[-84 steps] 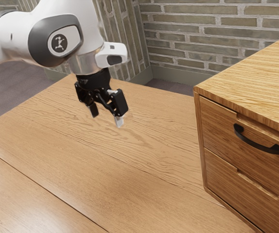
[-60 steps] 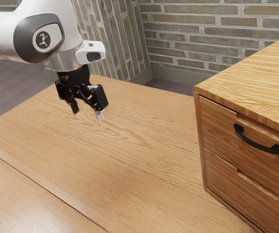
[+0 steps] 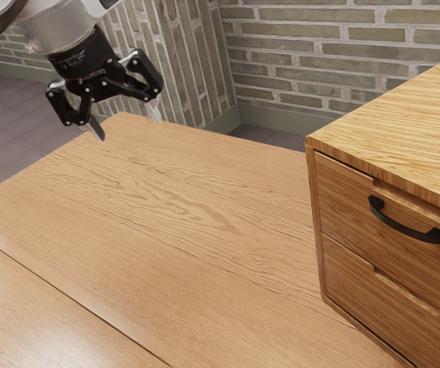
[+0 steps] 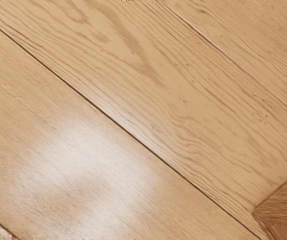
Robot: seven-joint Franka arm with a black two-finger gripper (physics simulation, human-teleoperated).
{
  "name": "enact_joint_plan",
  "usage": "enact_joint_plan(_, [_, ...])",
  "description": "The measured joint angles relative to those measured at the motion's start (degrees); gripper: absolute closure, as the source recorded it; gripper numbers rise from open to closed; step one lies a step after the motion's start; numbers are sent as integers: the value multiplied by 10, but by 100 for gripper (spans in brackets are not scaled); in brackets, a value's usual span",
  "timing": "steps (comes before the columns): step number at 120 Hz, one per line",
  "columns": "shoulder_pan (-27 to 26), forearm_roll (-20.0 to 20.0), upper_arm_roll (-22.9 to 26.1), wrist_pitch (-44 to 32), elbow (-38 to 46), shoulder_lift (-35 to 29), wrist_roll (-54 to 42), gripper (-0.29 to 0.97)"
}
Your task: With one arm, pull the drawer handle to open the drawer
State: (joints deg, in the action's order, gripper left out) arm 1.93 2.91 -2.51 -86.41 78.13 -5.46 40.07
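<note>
One tool hangs above the far corner of the table, fingers spread wide with nothing between them. The black drawer handle is well apart from the tool, lower and off toward the exterior view's right, on the upper drawer of the wooden cabinet; the drawer front looks shut. Straight below the tool are bare table planks.
</note>
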Motion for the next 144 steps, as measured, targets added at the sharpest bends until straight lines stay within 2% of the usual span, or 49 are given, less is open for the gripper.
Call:
enact_joint_plan(33, [-15, 1, 6, -31, 14, 3, 177, 0])
enact_joint_plan(51, [-93, 3, 11, -102, 201, -134, 245, 0])
enact_joint_plan(61, [-120, 10, 34, -135, 239, -164, 277, 0])
enact_joint_plan(82, [-121, 22, 104, -194, 267, -166, 334, 0])
enact_joint_plan(103, [-127, 39, 125, -260, 275, -134, 381, 0])
enact_joint_plan(144, [-134, 49, 166, -360, 303, -117, 454, 0])
